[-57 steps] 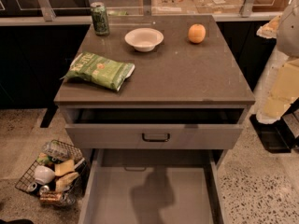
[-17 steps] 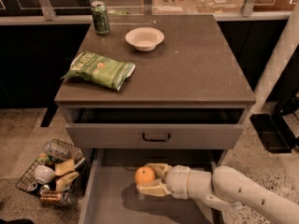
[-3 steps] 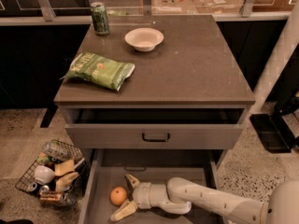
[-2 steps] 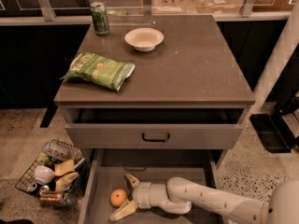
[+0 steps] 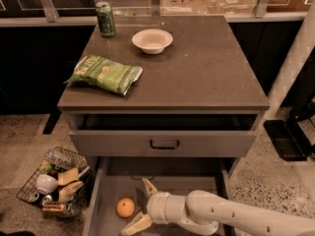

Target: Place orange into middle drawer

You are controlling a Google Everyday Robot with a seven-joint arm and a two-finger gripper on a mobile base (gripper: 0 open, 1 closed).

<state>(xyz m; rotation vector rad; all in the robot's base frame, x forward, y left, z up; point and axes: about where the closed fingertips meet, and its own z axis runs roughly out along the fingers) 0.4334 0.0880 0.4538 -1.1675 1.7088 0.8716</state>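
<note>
The orange point(image 5: 125, 207) lies on the grey floor of the pulled-out middle drawer point(image 5: 101, 195), toward its left side. My gripper point(image 5: 141, 205) is inside the drawer just right of the orange. Its two pale fingers are spread apart, one above and one below, and hold nothing. The orange sits free at the mouth of the open fingers. My white arm point(image 5: 231, 218) reaches in from the lower right.
The top drawer with a black bar handle point(image 5: 164, 144) is slightly open above. On the cabinet top are a white bowl point(image 5: 152, 40), a green chip bag point(image 5: 106, 73) and a green can point(image 5: 106, 18). A wire basket of items point(image 5: 53, 182) stands on the floor at left.
The orange, held in the gripper earlier, now rests on the drawer floor. Over the last second the gripper has stayed open beside it but has visibly moved.
</note>
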